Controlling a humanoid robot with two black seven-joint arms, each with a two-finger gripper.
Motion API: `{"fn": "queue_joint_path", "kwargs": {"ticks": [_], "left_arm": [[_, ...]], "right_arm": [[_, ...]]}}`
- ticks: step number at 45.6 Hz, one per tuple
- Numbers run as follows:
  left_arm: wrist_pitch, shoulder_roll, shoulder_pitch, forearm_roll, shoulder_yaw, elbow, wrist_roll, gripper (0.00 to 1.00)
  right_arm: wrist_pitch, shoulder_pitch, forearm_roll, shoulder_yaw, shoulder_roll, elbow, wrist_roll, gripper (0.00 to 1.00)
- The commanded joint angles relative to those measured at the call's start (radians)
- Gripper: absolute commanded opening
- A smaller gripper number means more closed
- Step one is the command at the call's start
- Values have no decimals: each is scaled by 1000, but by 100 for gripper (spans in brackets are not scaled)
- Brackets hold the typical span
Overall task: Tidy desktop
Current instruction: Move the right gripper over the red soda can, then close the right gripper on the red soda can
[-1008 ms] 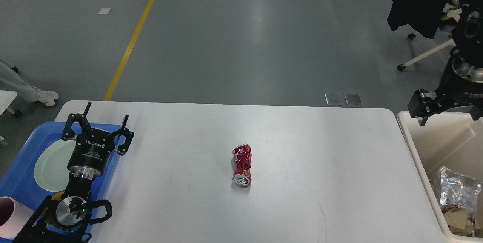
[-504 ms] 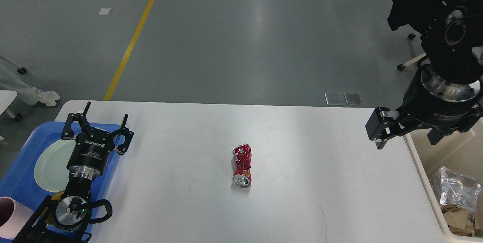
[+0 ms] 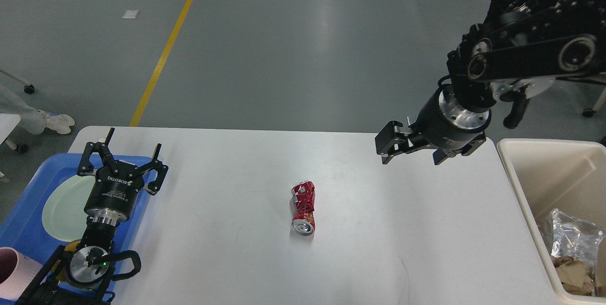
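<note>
The white desktop fills the lower view. A crushed red can lies on its side near the middle, its open end toward me. My left gripper stands open and empty over the right edge of the blue tray, far left of the can. My right gripper hangs above the desktop's far right part, up and to the right of the can. Its fingers look spread apart with nothing between them.
A blue tray at the left holds a pale green plate and a pink cup. A cream bin at the desktop's right end holds a crumpled clear bag and brown paper.
My right arm has swung left from above the cream bin to over the far right part of the desktop. The left arm and the can have not moved.
</note>
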Motion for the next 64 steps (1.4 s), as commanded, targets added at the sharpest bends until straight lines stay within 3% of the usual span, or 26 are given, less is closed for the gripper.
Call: {"fn": "queue_joint_path", "kwargs": {"ticks": [1, 13, 20, 25, 31, 64], "left_arm": [[0, 1, 0, 0, 0, 0, 0, 96], [0, -1, 1, 0, 0, 0, 0, 96], [0, -1, 1, 0, 0, 0, 0, 96], [0, -1, 1, 0, 0, 0, 0, 96], [0, -1, 1, 0, 0, 0, 0, 96], [-2, -1, 3, 0, 0, 0, -2, 96]], "right_arm": [[-60, -209, -3, 137, 66, -151, -12, 98], [-95, -566, -86, 307, 246, -467, -29, 98], [-101, -738, -169, 324, 414, -697, -29, 98], [-126, -818, -177, 344, 455, -811, -26, 98], [-224, -841, -183, 356, 450, -814, -25, 98], [-400, -1056, -264, 519, 438, -825, -14, 97]]}}
